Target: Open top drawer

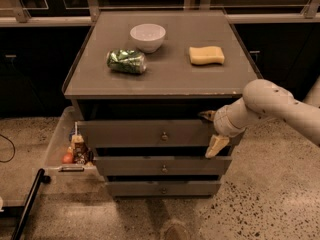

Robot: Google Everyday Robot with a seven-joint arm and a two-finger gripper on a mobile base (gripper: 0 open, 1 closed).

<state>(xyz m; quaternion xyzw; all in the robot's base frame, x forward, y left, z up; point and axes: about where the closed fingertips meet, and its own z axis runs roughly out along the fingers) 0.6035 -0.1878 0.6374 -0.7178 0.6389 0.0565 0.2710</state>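
Observation:
The top drawer is the widest grey-brown front of three under the cabinet top, with a small round metal knob at its centre. It stands out slightly from the cabinet body. My gripper is at the drawer front's right end, on a white arm reaching in from the right. It is open: one dark finger is at the drawer's top edge and one beige finger hangs over its lower edge. The two narrower drawers lie below it.
On the cabinet top sit a white bowl, a crumpled green can and a yellow sponge. A side tray at the left holds small items. A black pole leans at lower left.

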